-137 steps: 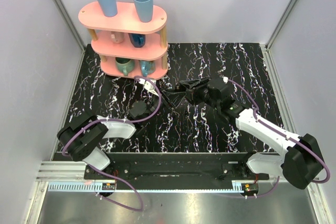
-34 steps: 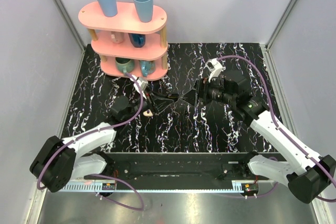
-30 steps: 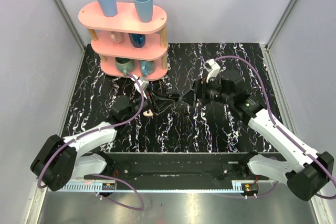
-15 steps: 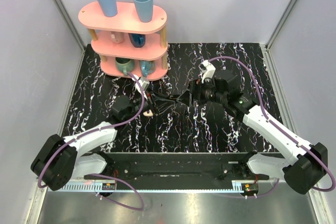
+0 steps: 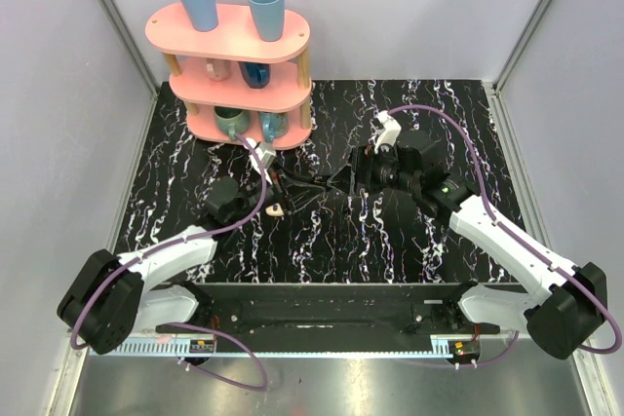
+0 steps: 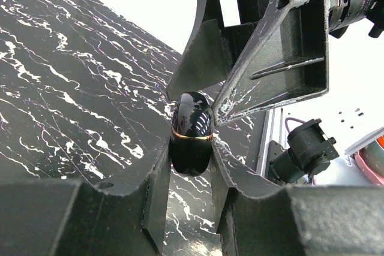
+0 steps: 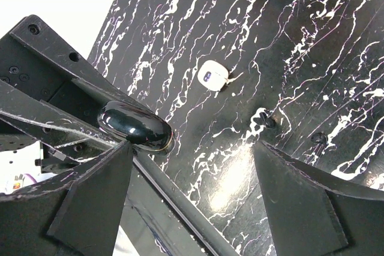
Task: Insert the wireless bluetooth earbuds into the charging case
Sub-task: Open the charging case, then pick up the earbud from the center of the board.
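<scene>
Black marbled table [image 5: 390, 241] spreads beneath the left gripper [image 6: 191, 155], which is clamped on the closed charging case [image 6: 192, 125]. Opposite it the right gripper [image 7: 193, 145] is spread wide, one finger just beside the case. It likely needs to catch the gold seam squarely to lift the lid. Both earbuds lie on the table nearby. The pink shelf [image 5: 239, 65] stands well apart.

Black charging case [image 6: 192, 125], shut w/ gold seam, pinched in left tool [image 6: 191, 151]; two black earbuds on table [image 7: 300, 58] nearby.
</scene>
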Tool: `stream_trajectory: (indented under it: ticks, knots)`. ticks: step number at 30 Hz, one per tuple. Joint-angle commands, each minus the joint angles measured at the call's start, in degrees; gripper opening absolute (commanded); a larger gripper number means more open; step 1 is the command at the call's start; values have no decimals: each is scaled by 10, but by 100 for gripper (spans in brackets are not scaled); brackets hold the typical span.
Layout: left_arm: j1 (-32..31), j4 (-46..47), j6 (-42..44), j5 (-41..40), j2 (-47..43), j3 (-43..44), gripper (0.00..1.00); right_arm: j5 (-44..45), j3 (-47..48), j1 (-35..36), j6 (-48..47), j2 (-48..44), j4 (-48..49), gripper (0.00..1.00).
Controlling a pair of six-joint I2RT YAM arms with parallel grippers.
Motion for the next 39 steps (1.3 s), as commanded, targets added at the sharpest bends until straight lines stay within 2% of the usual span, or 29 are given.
stream_trajectory:
  ticks: [1,16,23,30,34,38,39]
  knots:
    - [1,60,-4,38,-8,13,0,36,-1,3,11,2,32,89]
    - [1,65,-4,94,-12,12,0,56,14,2,26,10,45,91]
    - [1,48,10,79,-33,6,0,56,21,3,20,19,39,91]
    - [2,-20,47,10,-43,-11,0,9,42,2,18,-14,57,92]
    - [5,-1,43,-14,-41,-32,0,-10,47,3,27,-33,67,92]
    - [15,8,40,-20,-41,-42,0,37,28,3,35,-54,66,91]
    - [17,8,39,-19,-47,-46,0,75,24,2,42,-59,55,88]
